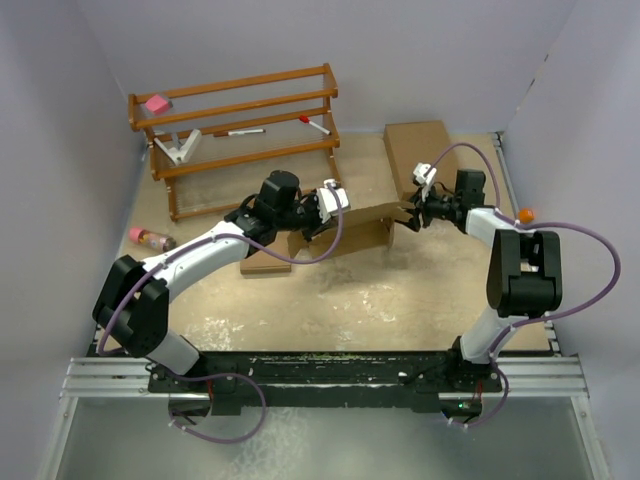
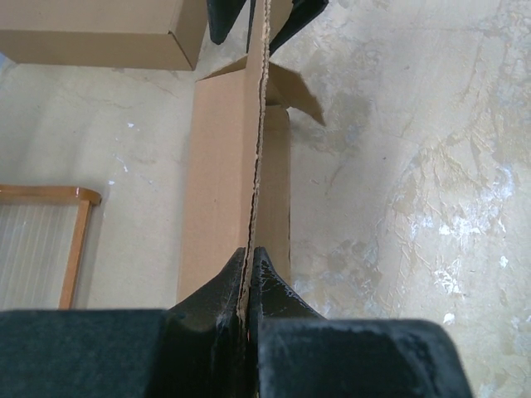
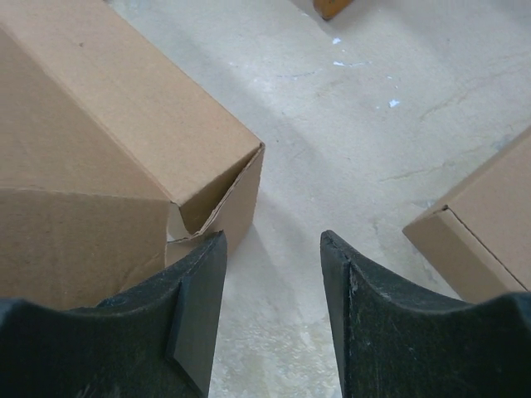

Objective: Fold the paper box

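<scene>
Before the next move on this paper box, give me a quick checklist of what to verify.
1. Hold: left gripper shut on a cardboard edge of the paper box: ok.
2. Free hand: right gripper open: ok.
3. Box end between the right fingers: not ok, it sits off to one side.
4. Corner: end flap closed: not ok, it gapes.
5. Spacing: other box apart from the right fingers: ok.

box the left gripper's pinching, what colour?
The box is plain brown cardboard, no print. Left wrist view shows it best.
</scene>
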Controlling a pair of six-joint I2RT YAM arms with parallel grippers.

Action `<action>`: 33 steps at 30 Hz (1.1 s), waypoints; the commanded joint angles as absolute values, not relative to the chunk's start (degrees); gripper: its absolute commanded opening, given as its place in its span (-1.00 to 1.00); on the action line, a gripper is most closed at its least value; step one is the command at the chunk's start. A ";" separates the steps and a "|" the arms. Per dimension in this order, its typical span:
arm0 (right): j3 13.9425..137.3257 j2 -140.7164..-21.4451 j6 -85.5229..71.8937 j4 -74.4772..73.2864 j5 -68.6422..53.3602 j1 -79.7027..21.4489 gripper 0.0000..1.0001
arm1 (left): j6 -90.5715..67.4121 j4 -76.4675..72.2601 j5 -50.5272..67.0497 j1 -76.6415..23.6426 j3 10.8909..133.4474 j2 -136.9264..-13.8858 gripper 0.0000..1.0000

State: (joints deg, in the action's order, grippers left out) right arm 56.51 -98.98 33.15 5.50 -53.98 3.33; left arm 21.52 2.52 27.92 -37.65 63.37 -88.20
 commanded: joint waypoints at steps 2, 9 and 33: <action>56.58 -97.57 34.65 3.61 -59.77 3.63 0.08 | 17.77 0.76 28.51 -37.58 65.12 -86.43 -0.92; 57.22 -100.13 29.85 4.15 -59.00 3.74 0.07 | 13.09 -2.51 31.37 -34.85 62.84 -84.99 -0.91; 49.83 -95.80 43.15 17.73 -52.55 -2.07 0.11 | 5.56 -6.70 38.46 -30.98 60.60 -87.12 -0.92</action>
State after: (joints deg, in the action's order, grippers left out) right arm 51.31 -98.15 42.72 9.45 -55.35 -1.08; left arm 7.62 -3.68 35.22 -31.62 60.07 -86.30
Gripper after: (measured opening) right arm 0.558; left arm 0.046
